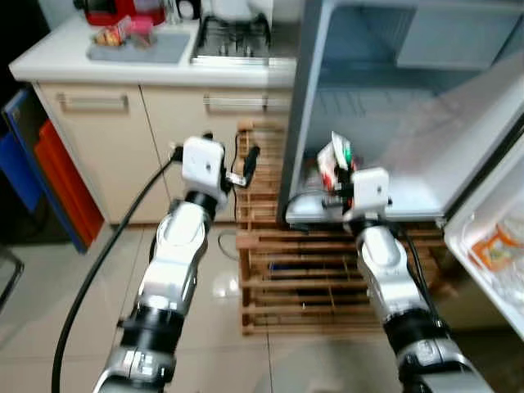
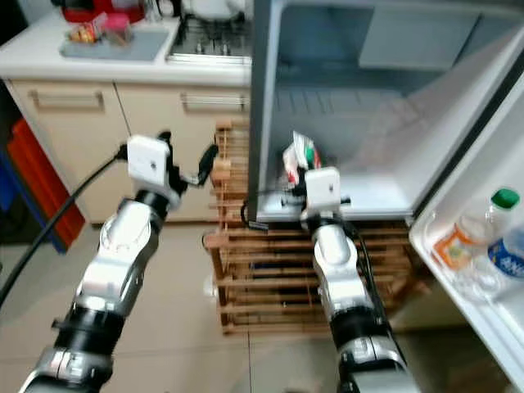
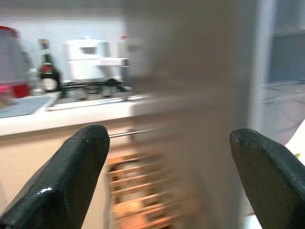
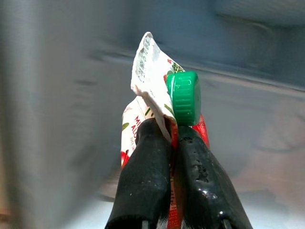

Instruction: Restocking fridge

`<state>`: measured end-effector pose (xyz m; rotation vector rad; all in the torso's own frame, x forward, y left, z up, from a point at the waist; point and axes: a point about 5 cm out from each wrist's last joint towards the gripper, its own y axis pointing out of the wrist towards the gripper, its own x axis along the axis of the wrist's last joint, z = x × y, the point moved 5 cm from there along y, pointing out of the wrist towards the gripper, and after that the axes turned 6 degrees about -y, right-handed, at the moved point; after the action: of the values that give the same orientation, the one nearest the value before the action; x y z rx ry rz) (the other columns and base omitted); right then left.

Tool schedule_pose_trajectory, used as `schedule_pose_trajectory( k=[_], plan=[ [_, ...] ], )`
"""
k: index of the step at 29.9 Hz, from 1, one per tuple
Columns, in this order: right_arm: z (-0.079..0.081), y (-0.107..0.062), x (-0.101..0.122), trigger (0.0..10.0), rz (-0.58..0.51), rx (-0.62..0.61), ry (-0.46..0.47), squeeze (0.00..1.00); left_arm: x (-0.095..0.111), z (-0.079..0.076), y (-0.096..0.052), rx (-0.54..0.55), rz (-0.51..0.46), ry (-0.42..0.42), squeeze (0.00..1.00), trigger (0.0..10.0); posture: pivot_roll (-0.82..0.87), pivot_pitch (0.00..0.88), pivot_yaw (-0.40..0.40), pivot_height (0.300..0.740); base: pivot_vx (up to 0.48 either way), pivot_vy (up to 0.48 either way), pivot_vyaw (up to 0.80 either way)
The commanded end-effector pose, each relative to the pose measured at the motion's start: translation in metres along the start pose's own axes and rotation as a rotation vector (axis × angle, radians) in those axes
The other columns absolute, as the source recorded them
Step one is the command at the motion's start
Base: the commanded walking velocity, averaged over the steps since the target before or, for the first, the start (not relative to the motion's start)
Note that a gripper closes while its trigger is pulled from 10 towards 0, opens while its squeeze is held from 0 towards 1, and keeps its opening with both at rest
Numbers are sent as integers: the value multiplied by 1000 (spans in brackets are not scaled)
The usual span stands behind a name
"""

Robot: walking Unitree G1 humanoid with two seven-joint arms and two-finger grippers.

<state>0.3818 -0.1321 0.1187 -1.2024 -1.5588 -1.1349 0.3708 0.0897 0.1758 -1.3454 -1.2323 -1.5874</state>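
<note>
The fridge [image 1: 304, 98] stands open in front of me, its lower shelf [image 1: 409, 196] bare and pale. My right gripper [image 4: 171, 131] is shut on a white and red pouch with a green screw cap [image 4: 183, 98], pinching it just below the cap. In the eye views the pouch [image 1: 334, 157] is held upright at the front edge of that shelf, inside the fridge opening. My left gripper [image 1: 246, 166] is open and holds nothing; it hovers beside the fridge's left wall, in front of the cabinet. Its two black fingers [image 3: 71, 176] stand wide apart.
The fridge door [image 2: 491, 205] hangs open at the right, with bottles [image 2: 501, 214] in its rack. A slatted wooden rack [image 1: 311, 274] stands under the fridge. At the left is a cream cabinet [image 1: 98, 139] with a counter, a hob [image 1: 233, 37] and a tray [image 1: 135, 45].
</note>
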Motion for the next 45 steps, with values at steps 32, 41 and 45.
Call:
schedule_pose_trajectory(
  k=[32, 41, 45],
  plan=[
    [42, 75, 107, 10000, -221, 51, 53, 0, -61, -34, -57, -349, 331, 153, 0, 10000, 49, 0, -71, 740, 20, -23, 0],
    [36, 96, 125, 10000, -171, -35, 14, 0, -54, -25, -83, -334, 363, 146, 0, 10000, 144, 0, -79, 740, 0, 0, 0],
    [30, 100, 124, 10000, -123, -74, 48, 0, -42, -24, -95, -319, 342, 123, 0, 10000, 175, 0, -80, 740, 0, 0, 0]
  ],
)
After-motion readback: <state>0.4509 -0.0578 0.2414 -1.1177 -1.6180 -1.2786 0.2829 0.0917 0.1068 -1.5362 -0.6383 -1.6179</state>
